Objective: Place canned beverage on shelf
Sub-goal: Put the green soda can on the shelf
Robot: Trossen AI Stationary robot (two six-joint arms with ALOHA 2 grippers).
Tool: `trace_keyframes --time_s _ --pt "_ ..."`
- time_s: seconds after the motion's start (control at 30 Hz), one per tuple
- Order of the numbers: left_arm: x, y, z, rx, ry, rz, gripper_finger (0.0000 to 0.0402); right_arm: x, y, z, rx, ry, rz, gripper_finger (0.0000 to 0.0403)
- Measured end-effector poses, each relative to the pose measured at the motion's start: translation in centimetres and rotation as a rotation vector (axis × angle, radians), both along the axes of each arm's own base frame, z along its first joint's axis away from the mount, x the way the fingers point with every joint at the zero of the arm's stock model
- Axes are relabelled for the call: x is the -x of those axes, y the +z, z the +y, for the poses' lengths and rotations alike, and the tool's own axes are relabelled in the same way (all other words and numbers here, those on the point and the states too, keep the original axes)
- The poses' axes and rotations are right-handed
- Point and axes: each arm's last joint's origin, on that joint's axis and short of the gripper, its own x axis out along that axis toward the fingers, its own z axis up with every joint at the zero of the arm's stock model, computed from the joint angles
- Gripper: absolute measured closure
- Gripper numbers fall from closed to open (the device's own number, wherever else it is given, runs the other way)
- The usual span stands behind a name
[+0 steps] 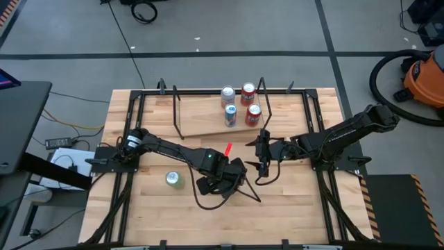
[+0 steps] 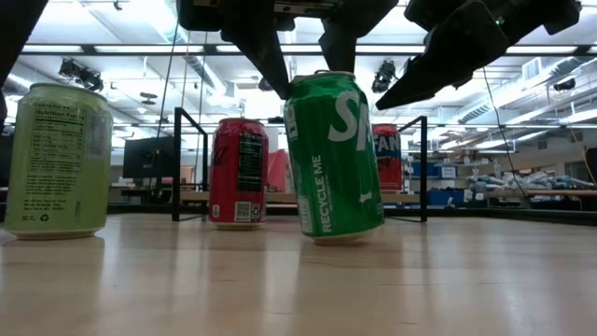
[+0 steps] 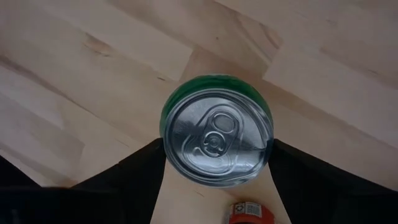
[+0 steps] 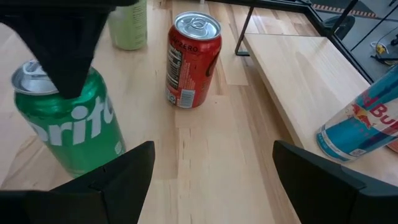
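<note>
We take the shelf [image 1: 208,118] as our landmark. Four cans already occupy its right end: two slim blue ones [image 1: 228,96] and two red ones [image 1: 248,91].

The can now being handled is the green can [image 2: 333,154]. It stands on the tabletop [image 1: 291,208], in front of the shelf and well apart from it, tilted slightly as seen in the low view. The left gripper [image 3: 217,149] is directly over this can, one finger on each side of the rim. We judge the fingers to be touching the can wall, so we treat this as a grasp on the green can.

The right gripper [image 4: 211,171] hangs near the shelf's right front corner with its fingers spread and nothing between them. It waits.

A red can [image 4: 191,59] and a pale green can [image 1: 173,179] remain on the tabletop.

We judge the current step to be pick-up. Next move: lift the green can straight up, carry it toward the shelf board, and set it down left of the cans already placed.
</note>
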Motion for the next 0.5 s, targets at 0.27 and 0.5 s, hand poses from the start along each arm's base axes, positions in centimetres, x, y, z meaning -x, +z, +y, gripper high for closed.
trace_keyframes --time_s 0.27,0.5 --pt "-0.11 0.00 -0.05 0.011 0.025 -0.011 0.0120 0.05 0.00 0.23 -0.001 0.007 -0.001 0.0066" --pt "-0.15 -0.03 -0.37 -0.001 0.022 -0.025 0.0098 0.05 0.00 0.23 -0.001 0.006 -0.001 0.0066"
